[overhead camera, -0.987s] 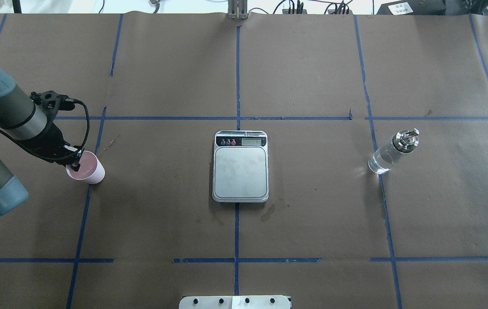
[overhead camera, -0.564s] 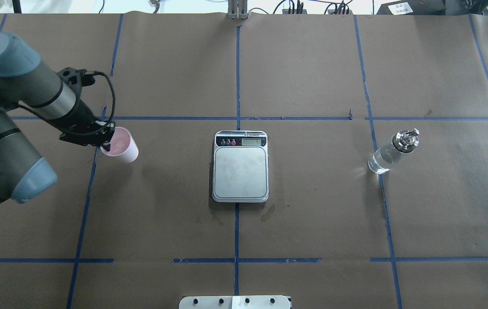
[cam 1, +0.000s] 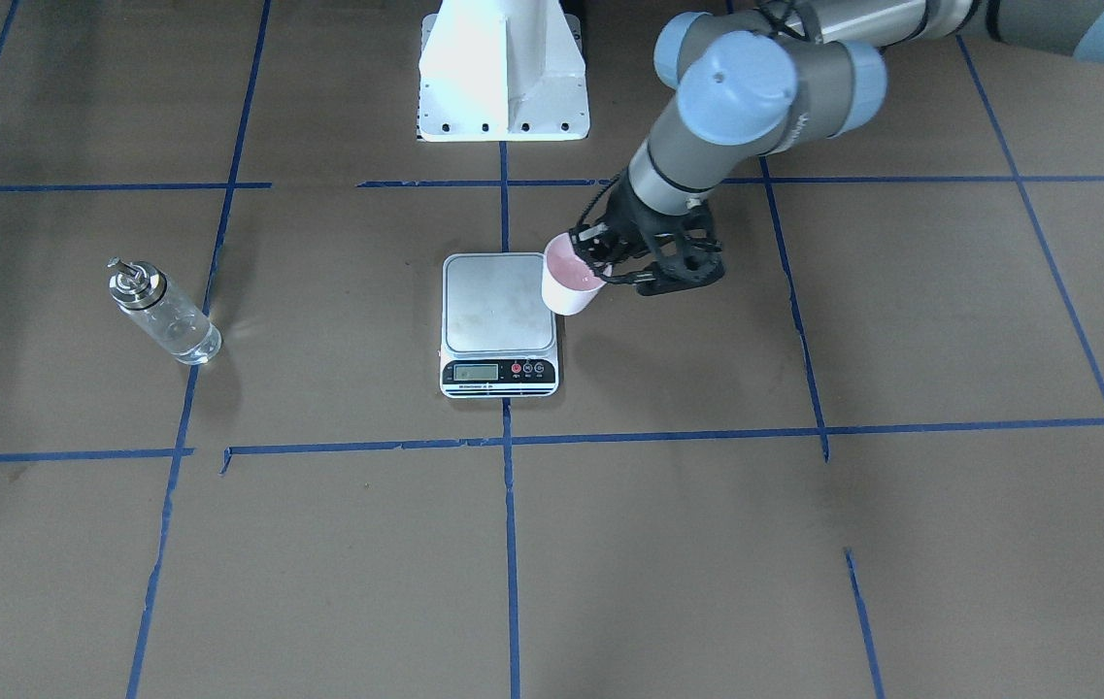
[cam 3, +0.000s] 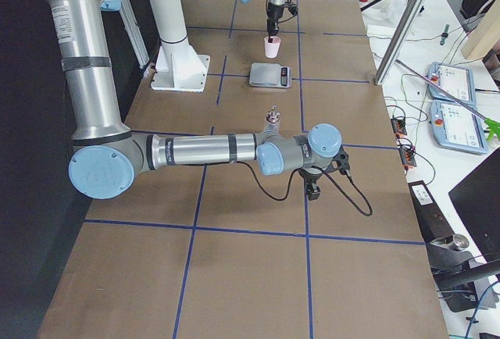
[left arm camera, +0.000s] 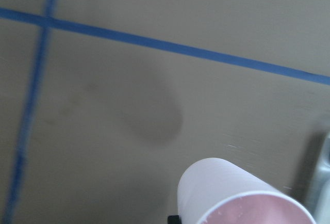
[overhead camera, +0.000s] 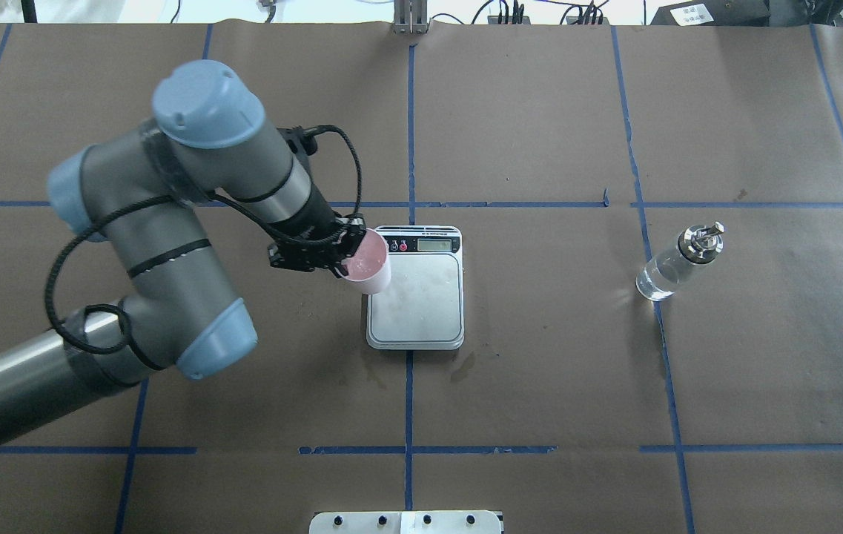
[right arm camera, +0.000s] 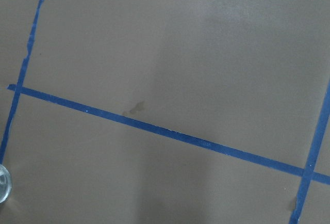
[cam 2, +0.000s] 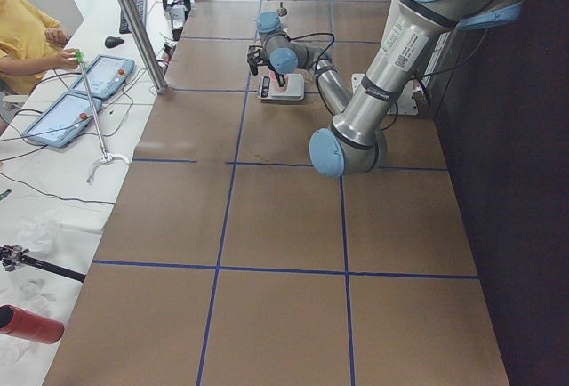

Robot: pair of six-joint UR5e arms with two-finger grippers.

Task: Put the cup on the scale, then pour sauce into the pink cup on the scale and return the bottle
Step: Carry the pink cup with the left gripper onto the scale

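My left gripper (overhead camera: 348, 257) is shut on the rim of the pink cup (overhead camera: 369, 270) and holds it upright in the air over the left edge of the scale (overhead camera: 421, 304), near its display end. The front view shows the same cup (cam 1: 569, 282) and gripper (cam 1: 598, 256) at the scale's (cam 1: 496, 309) corner. The left wrist view shows the cup (left arm camera: 232, 193) from above. The glass bottle (overhead camera: 675, 265) of clear sauce stands on the right, but on the left in the front view (cam 1: 163, 315). My right gripper (cam 3: 315, 191) hovers beyond the bottle, and I cannot tell whether it is open or shut.
Brown paper with blue tape lines (overhead camera: 410, 133) covers the table. The white robot base (cam 1: 501, 68) stands at the near edge. An operator (cam 2: 27, 44) with tablets sits across the table. A metal pole (cam 3: 398, 26) stands at the far edge.
My left arm has carried the pink cup from the left side of the table rightward to the scale's left edge. The bottle and scale have not moved.
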